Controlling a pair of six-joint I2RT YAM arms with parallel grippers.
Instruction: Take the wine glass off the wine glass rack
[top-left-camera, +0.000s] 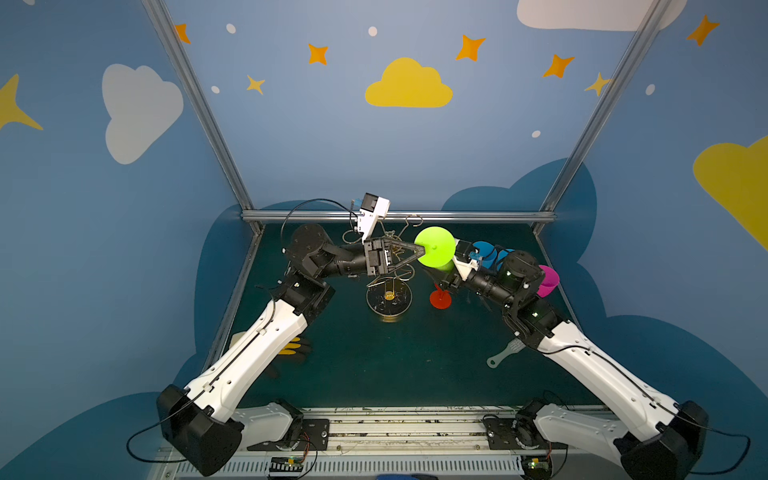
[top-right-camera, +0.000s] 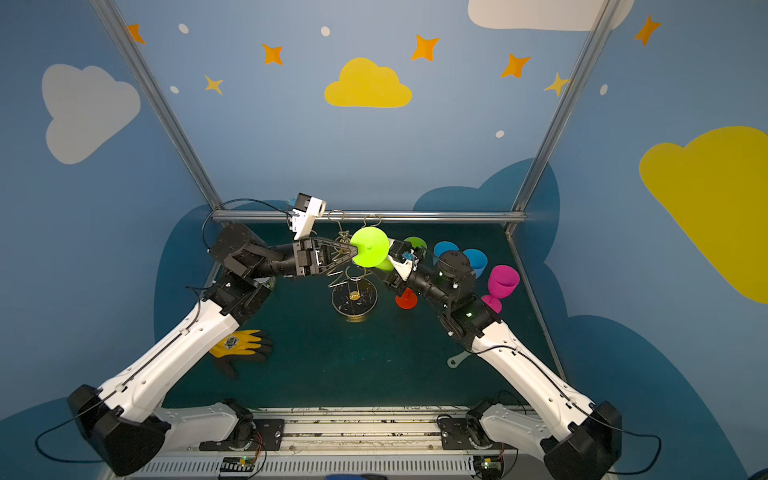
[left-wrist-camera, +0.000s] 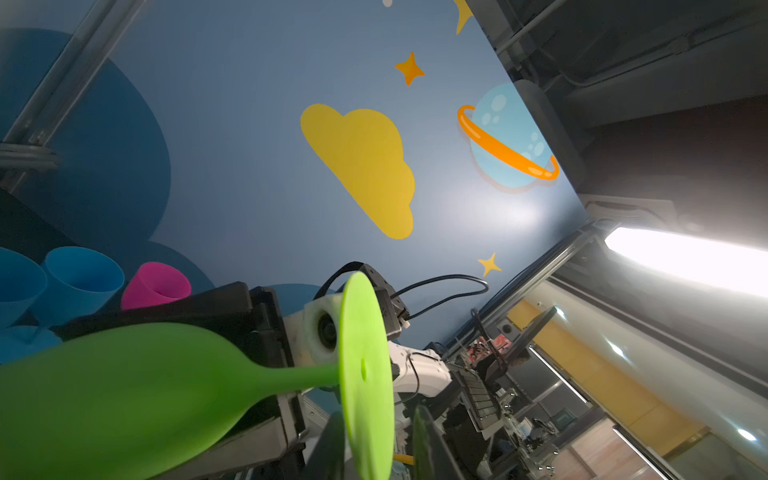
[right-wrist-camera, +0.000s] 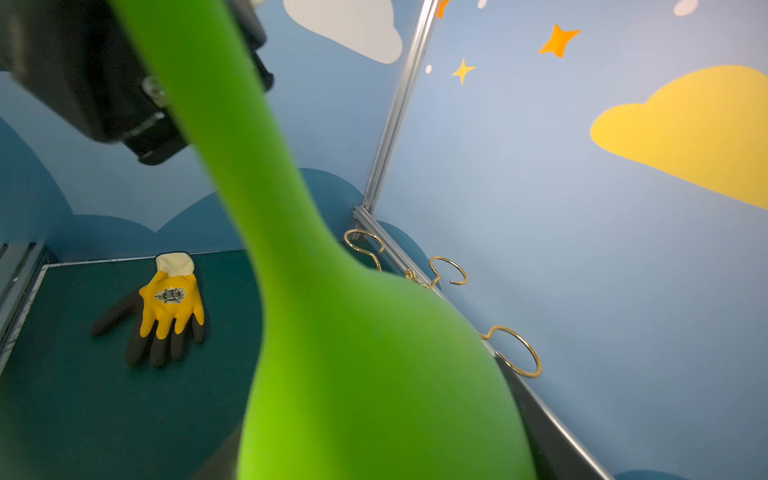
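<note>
A lime-green wine glass (top-left-camera: 434, 245) (top-right-camera: 369, 247) hangs in the air with its round foot turned up, just right of the top of the gold wire wine glass rack (top-left-camera: 389, 297) (top-right-camera: 354, 296). My left gripper (top-left-camera: 423, 250) (left-wrist-camera: 380, 453) straddles the edge of the foot (left-wrist-camera: 365, 365). It is open, with a gap showing between one finger and the disc. My right gripper (right-wrist-camera: 374, 449) is shut on the wine glass's bowl (right-wrist-camera: 353, 374), its dark fingers lying along both sides. In both top views one right finger shows below the foot. Gold rack loops (right-wrist-camera: 515, 353) show behind the bowl.
On the right of the green mat stand two blue glasses (top-left-camera: 484, 249), a magenta glass (top-left-camera: 548, 280) and a red glass foot (top-left-camera: 439, 299). A second green glass (top-right-camera: 415, 243) stands behind. A yellow-and-black glove (top-right-camera: 239, 345) lies front left, a grey flat tool (top-left-camera: 503, 355) front right.
</note>
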